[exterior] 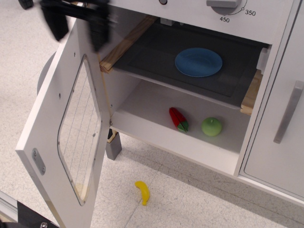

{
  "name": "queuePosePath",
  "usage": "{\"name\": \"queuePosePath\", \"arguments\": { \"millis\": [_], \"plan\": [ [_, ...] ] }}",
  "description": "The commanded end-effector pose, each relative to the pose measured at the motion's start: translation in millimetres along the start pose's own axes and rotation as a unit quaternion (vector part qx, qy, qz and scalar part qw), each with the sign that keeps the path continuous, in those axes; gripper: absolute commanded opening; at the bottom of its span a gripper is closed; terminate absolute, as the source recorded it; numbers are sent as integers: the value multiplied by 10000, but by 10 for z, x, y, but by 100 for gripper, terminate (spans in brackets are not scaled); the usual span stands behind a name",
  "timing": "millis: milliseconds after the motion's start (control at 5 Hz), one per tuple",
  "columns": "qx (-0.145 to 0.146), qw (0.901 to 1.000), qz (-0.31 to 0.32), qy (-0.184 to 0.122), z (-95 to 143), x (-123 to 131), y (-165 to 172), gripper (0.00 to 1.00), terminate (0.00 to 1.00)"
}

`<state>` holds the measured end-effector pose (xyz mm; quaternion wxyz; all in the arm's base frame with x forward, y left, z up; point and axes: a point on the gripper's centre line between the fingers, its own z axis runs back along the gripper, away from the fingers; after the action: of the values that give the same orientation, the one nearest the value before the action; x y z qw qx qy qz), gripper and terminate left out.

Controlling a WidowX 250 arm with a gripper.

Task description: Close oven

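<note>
The white toy oven stands with its door swung wide open to the left, its wire-lined window facing me. Inside, a dark tray carries a blue plate. The numbered dial is at the top edge. My gripper is blurred at the top left, above the door's upper edge, with one finger on the outer side of the door and the other on the inner side. It is open and holds nothing.
A red-green toy vegetable and a green apple lie on the oven's lower shelf. A yellow banana lies on the floor in front. A narrow white cabinet door with a vertical grey handle is at the right.
</note>
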<state>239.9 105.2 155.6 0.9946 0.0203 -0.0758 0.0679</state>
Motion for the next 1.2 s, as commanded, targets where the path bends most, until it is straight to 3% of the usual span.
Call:
{"name": "queuePosePath", "arguments": {
  "millis": [0,200,600,1000],
  "plan": [
    [611,9950,763,-220,-212,-60,395,100,0],
    [356,9935,1065,-194,-382,14,289,100,0],
    [247,9861,1641,-92,-630,173,72,100,0],
    [70,9731,2303,31,-590,314,-443,100,0]
  ]
}}
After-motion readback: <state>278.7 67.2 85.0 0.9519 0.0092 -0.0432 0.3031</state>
